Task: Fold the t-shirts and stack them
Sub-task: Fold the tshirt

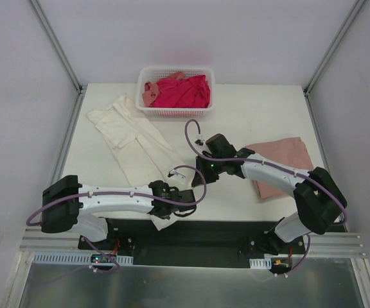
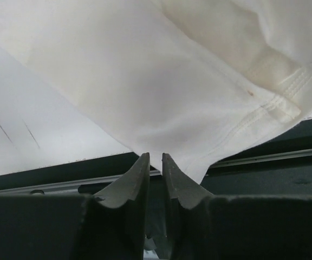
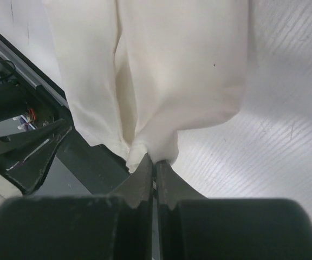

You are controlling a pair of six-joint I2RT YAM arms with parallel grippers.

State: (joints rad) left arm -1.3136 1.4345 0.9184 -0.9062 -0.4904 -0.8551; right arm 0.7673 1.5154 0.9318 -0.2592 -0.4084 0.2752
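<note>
Wrist views show the right arm's fingers pinching the cream t-shirt point(image 1: 133, 144), left pair slightly parted.

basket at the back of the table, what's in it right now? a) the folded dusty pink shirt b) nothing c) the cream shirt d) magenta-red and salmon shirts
d: in the top view the white lattice basket holds a bright magenta-red shirt with a salmon one at its left end, while the cream shirt lies stretched on the table and the dusty pink shirt sits folded on the right.
</note>
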